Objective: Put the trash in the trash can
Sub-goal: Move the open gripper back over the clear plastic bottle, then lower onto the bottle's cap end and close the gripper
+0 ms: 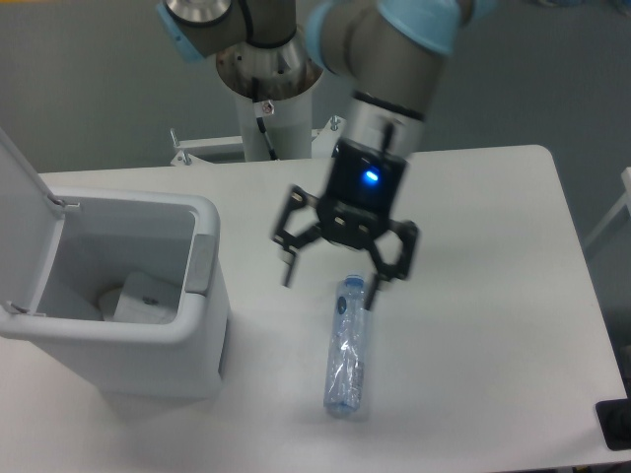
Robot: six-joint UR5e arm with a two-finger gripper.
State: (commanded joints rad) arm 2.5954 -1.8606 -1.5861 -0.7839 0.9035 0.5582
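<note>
Camera view: wrapper (146, 296) lies inside the trash can (202, 340); the gripper (335, 276), fingers spread and empty, hovers right of it above the bottle (346, 347). Next, I'd guess, descend and pinch.

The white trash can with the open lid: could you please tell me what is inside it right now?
Inside the trash can, a crumpled whitish wrapper lies at the bottom. The near wall hides the rest of the floor. The crushed bottle lies outside on the table.

White table (493, 296); black object (615, 424) at right edge.
</note>
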